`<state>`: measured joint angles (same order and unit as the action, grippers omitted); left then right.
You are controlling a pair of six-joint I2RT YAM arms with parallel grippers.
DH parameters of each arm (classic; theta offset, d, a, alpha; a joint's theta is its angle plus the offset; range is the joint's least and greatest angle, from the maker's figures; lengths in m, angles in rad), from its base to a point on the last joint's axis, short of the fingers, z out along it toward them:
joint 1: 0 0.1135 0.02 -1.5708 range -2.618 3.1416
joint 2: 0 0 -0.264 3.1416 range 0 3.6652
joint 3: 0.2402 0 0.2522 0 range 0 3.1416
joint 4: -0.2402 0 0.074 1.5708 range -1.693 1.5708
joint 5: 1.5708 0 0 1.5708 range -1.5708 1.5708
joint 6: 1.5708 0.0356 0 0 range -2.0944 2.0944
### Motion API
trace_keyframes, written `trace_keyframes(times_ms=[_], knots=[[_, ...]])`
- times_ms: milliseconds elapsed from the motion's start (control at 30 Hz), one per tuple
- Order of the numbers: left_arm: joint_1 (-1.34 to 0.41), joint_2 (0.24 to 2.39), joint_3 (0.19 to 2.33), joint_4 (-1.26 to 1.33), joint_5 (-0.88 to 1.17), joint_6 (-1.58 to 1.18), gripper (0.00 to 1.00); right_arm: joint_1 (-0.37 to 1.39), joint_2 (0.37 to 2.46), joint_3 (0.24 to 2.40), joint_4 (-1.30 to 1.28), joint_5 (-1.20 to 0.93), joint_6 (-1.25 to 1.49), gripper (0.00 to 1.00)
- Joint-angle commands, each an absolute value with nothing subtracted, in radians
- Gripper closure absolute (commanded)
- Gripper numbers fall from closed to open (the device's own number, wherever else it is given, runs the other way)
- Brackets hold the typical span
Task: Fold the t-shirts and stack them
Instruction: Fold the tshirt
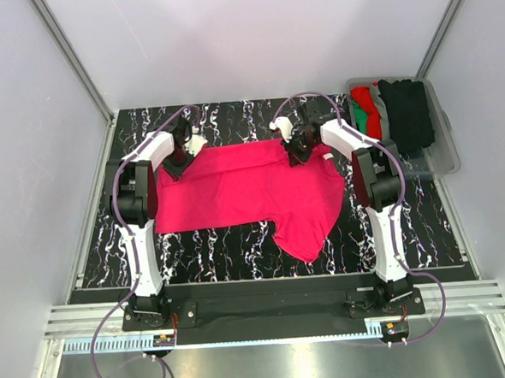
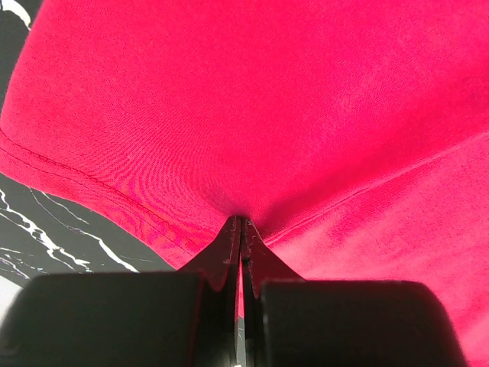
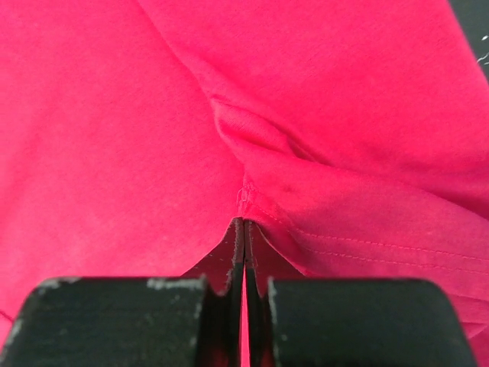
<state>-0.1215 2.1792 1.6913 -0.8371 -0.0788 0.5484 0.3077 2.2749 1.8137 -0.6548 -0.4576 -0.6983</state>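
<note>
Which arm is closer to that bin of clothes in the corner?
Right. The right arm works just left of the bin; the left arm is at the shirt's far end, across the table.

The pinkish-red t-shirt [image 1: 252,189] is plain and bright ahead of both jaws. The left gripper [image 2: 241,223] and right gripper [image 3: 244,225] are black. Left of the left jaws, the table [image 2: 46,229] is black with white marble veining. Beyond the right jaws, a clear bin [image 1: 445,147] holds red, green, grey and black shirts [image 1: 407,115].
</note>
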Motion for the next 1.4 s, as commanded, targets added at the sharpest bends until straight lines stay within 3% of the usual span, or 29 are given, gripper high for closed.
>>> trace_keyframes(times_ms=[0,633,967,1100,1167,1267,1367], knots=[[-0.126,2.108,1.693,-0.833,-0.091,0.549,1.0,0.325,2.175,1.836,-0.681,-0.492,-0.67,1.0],[-0.124,2.108,1.703,-0.83,-0.097,0.557,1.0,0.4,2.039,1.796,-0.77,-0.532,-0.617,1.0],[-0.124,2.108,1.703,-0.825,-0.1,0.566,1.0,0.443,2.059,1.839,-0.83,-0.4,-0.47,1.0],[-0.123,2.115,1.712,-0.824,-0.1,0.569,1.0,0.457,2.042,1.832,-0.891,-0.393,-0.378,0.82],[-0.123,2.117,1.72,-0.827,-0.103,0.575,1.0,0.507,1.988,1.775,-0.887,-0.323,-0.38,0.57],[-0.123,2.114,1.732,-0.825,-0.112,0.584,1.0,0.567,1.893,1.701,-0.862,-0.222,-0.403,0.52],[-0.123,2.123,1.75,-0.825,-0.117,0.592,1.0,0.542,1.89,1.641,-0.818,-0.17,-0.393,0.55]])
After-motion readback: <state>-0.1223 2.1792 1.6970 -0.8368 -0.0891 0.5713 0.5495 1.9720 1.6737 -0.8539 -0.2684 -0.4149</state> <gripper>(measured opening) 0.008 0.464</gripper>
